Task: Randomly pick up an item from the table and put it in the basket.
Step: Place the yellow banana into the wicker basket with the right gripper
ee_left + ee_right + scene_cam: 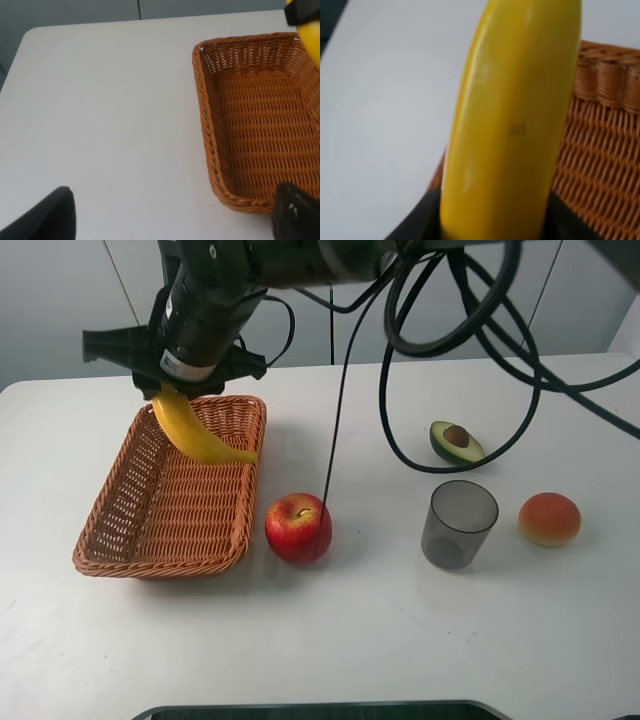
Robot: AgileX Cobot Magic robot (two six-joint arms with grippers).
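I am looking down on a white table (400, 640) with two arms. The right gripper (173, 390) has reached across to the far left part of the table and is clamped on the upper end of the banana (195, 435). The banana hangs above the far end of the basket (170, 510), slanting down toward the basket's right rim. I cannot tell whether its lower tip touches that rim. In the right wrist view the banana (510, 125) fills the middle, with dark fingers (420, 222) pressed against both of its sides and basket weave (605, 150) behind it. The basket lies on the left half of the table, its long sides running from the far edge toward the near edge. The left gripper (170, 225) stands wide apart with only bare table between its fingers (45, 215). One finger is just beside a corner of the basket (202, 110), and a bit of banana (310, 40) shows over the far end. A red apple (298, 527) sits just beside the basket's near right corner, with a thin black cable (335, 390) hanging in front of it. On the right half are a grey cup (458, 523), a halved avocado (456, 442) beyond it toward the far edge, and an orange-red round fruit (549, 518) near the right edge.
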